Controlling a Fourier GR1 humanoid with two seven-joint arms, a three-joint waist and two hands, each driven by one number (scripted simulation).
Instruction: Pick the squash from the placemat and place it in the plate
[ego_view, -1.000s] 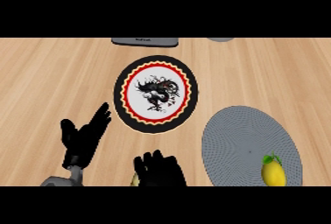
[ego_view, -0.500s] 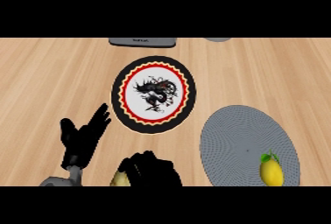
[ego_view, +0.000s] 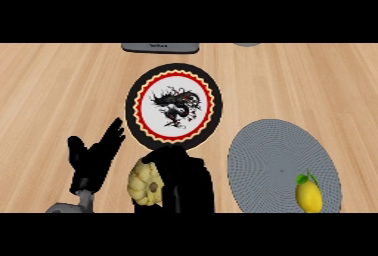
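Currently we see the right hand (ego_view: 181, 175) curled round the squash (ego_view: 145, 183), just below the plate (ego_view: 174, 106).
Our left hand (ego_view: 92, 155) rests open, fingers straight; a lemon (ego_view: 308, 194) lies on the grey placemat (ego_view: 273, 150) on the desk (ego_view: 59, 90).

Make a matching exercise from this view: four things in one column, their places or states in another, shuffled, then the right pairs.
Things:
1. squash
2. lemon
3. plate
4. left hand

Places or states:
A. lies on the grey placemat
B. open, fingers up, at the lower left
C. held in the right hand, just below the plate
D. mid-counter, nothing on it, red and black rim

Pairs: 1-C, 2-A, 3-D, 4-B
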